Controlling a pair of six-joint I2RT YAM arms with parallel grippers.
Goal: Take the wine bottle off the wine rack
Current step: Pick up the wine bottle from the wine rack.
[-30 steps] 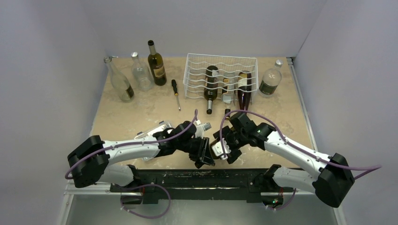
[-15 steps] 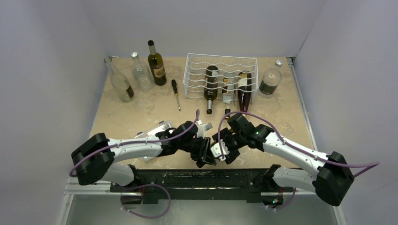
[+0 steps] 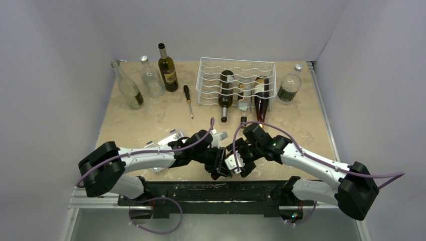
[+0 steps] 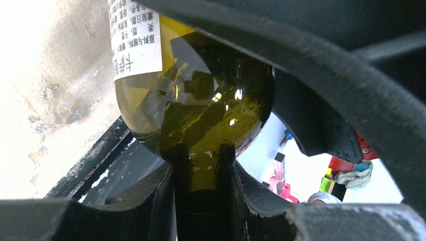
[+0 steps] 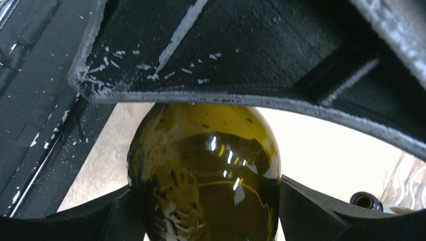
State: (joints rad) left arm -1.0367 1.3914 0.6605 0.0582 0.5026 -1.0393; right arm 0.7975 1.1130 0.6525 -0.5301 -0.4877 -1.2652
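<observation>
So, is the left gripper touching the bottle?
Touching. The left wrist view shows the left gripper clamped on the bottle neck, fingers pressed against both sides.

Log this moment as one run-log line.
left hand: shut on neck of olive-green glass wine bottle | right hand: open around body | bottle: off white wire wine rack

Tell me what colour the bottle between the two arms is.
Olive-green glass bottle, clearest in the right wrist view.

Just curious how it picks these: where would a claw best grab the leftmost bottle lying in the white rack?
Probably by its neck: the leftmost bottle lies flat in the wire rack, its slim neck poking out the near side, so come from the front, straddling it.
</observation>
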